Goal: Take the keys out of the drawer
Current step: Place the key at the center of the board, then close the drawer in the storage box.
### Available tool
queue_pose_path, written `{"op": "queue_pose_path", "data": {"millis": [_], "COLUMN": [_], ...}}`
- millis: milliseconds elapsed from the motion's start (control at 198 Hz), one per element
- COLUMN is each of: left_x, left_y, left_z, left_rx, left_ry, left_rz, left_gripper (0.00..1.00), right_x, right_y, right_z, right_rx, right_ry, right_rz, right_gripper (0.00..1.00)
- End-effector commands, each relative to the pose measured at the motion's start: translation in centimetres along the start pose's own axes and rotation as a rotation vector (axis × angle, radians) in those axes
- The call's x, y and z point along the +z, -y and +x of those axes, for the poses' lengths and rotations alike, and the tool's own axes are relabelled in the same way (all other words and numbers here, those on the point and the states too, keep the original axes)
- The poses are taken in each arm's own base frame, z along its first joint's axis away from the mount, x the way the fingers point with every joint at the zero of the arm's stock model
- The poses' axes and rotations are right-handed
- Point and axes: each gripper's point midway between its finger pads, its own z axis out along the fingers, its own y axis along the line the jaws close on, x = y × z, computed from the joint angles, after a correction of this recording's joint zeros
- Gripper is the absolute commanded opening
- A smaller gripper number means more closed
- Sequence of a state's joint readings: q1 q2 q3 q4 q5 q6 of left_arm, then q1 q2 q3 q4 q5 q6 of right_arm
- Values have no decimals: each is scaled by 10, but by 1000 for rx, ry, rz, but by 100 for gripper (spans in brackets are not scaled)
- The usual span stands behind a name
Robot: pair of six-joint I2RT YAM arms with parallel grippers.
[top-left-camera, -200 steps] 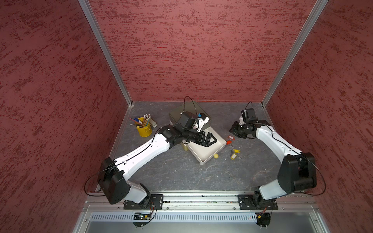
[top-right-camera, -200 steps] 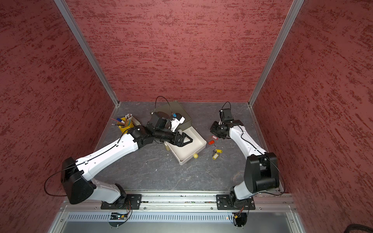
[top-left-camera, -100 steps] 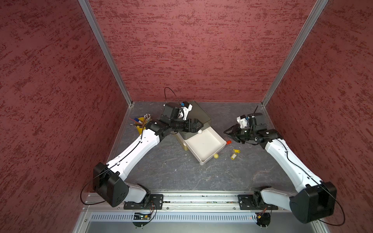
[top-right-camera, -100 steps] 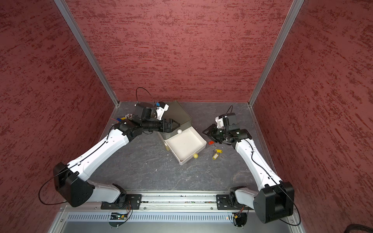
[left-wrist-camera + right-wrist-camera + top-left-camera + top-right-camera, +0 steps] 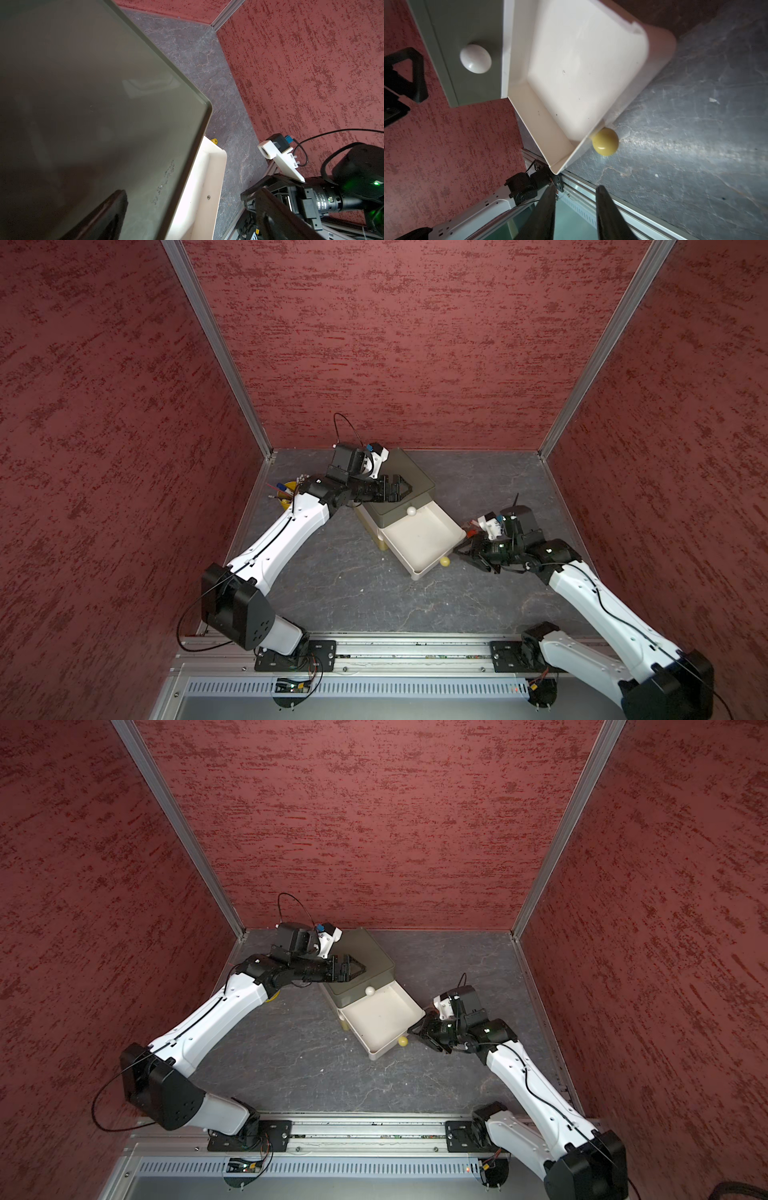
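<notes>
The white drawer (image 5: 419,539) (image 5: 382,1017) (image 5: 581,62) stands pulled out of the grey-green cabinet (image 5: 411,472) (image 5: 83,83), and its inside shows bare. Of the keys, a red tag (image 5: 470,533) peeks out on the floor right of the drawer, and a small yellow tag (image 5: 214,141) lies beside the drawer wall; others are hidden under my right arm. My right gripper (image 5: 459,551) (image 5: 412,1031) (image 5: 576,188) hovers low by the drawer's front right corner, open and holding nothing. My left gripper (image 5: 405,488) (image 5: 359,968) (image 5: 191,192) hangs open over the cabinet top.
The drawer's yellow knob (image 5: 444,561) (image 5: 605,141) points at the right gripper. A white knob (image 5: 411,511) (image 5: 475,58) marks the shut upper drawer. A yellow cup of pens (image 5: 286,493) stands at the back left, behind my left arm. Red walls enclose three sides.
My left arm pulled back from over the drawer to above the cabinet top. My right arm swung forward to the drawer's front corner, covering the floor keys, and its jaws widened slightly.
</notes>
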State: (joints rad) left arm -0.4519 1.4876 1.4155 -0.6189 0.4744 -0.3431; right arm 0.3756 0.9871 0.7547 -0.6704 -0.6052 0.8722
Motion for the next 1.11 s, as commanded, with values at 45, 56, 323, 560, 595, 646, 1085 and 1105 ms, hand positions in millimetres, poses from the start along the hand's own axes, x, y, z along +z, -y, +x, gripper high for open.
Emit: {"op": "queue_pose_path", "data": {"millis": [45,56,323,560,595,646,1085,1105], "left_x": [-1,-1,4,8,9,10,17,17], "left_y": [-1,-1,-8,-14,-15,-15,-22,-22], "left_z": [-3,-2,8,13,13,14,20,20], "left_rx": [3,3,1,-4,-6,-8,-24,-25], "left_ry": [-17,-19,-56,-77,-78,-80,-100,-100], "left_rz": [6,5,-8,-20,-21,-20,-26,-26], "left_gripper": [100,100,100,100,100,100,100,100], "right_x": [12,13,34,47,48,49,59,59], "right_y": [10,11,18,10,10,8,8,8], "right_z": [11,11,11,3,2,1,-10,-11], "right_rx": [53,55,80,78,77,72,52,52], "right_ry": [-32,-32,-47,-50,-52,-51,-24,-22], "right_rz": [-38,-39,-74,-104,-104,-103,-109,-110], "right_gripper": [38,38,40,40,40,40,40,40]}}
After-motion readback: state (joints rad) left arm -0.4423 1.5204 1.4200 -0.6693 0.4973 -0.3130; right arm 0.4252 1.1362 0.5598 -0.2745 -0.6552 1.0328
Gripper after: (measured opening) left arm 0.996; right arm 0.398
